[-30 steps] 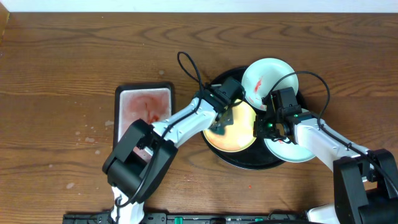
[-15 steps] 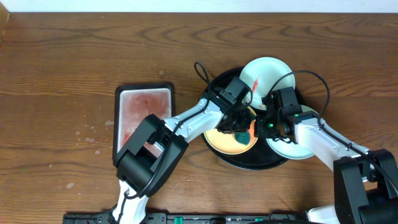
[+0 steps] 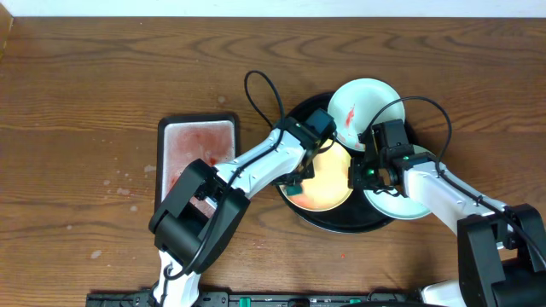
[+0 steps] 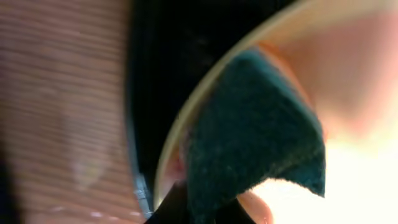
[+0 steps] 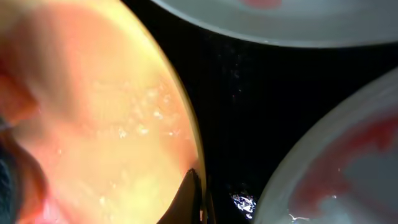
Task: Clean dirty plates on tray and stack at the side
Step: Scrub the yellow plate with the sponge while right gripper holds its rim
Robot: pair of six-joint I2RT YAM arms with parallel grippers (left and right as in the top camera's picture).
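The black tray (image 3: 350, 226) holds three plates. The pale yellow plate (image 3: 328, 183) lies on its left half, wet and tinted orange. One mint-white plate (image 3: 367, 102) with a red smear leans at the tray's far edge. The other mint-white plate (image 3: 408, 209) lies at the right, smeared red in the right wrist view (image 5: 348, 174). My left gripper (image 3: 297, 184) is shut on a dark green sponge (image 3: 293, 194) (image 4: 255, 137) pressed on the yellow plate's left rim. My right gripper (image 3: 360, 175) (image 5: 194, 199) is shut on the yellow plate's (image 5: 93, 124) right rim.
A small black rectangular basin (image 3: 198, 128) with pinkish water stands on the wood table left of the tray. Both arms cross over the tray. Bare brown tabletop (image 3: 85, 102) stretches to the left and behind.
My left gripper has swept the sponge to the plate's right side and back to its left lower rim. The right gripper and the plates have not moved.
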